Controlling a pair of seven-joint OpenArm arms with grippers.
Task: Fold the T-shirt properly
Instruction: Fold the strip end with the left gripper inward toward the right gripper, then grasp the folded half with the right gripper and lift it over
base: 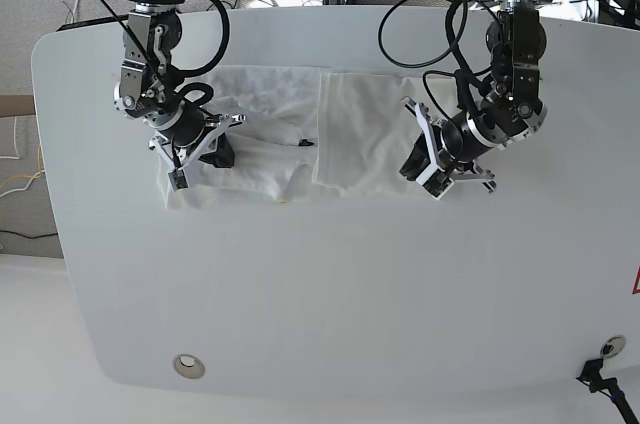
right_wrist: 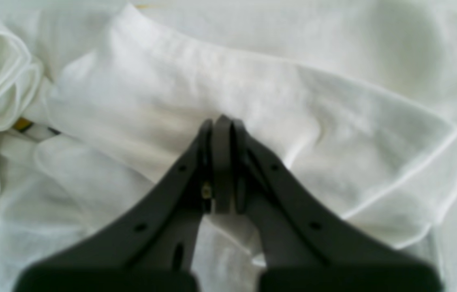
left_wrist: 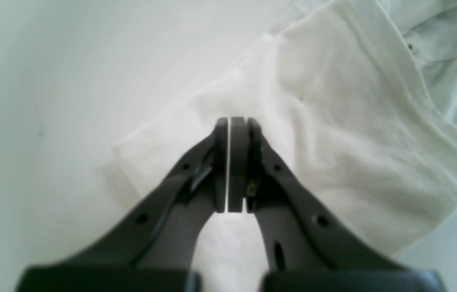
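Both wrist views are soft and blurred, so I cannot make out any print on the T-shirt (base: 300, 139); only a small yellow and dark scrap shows at nine o'clock in my right wrist view, half tucked under folds. Whether my left hand (left_wrist: 234, 121) has cloth between its fingers I cannot tell: the pads sit pressed together with only a thin bright slit, hovering over a folded white edge. My right hand (right_wrist: 220, 121) is likewise pressed together above rumpled fabric, and its own dark fingers hide what lies beneath the tips. From the base view the T-shirt lies flat and partly folded across the far half of the tabletop (base: 330, 284), toward twelve o'clock, with a small dark speck near its middle. Black cables (base: 420, 24) loop down from both arms over the far edge. A round metal fitting (base: 187, 366) sits at seven o'clock near the front edge. The tabletop is white, with grey floor beyond.
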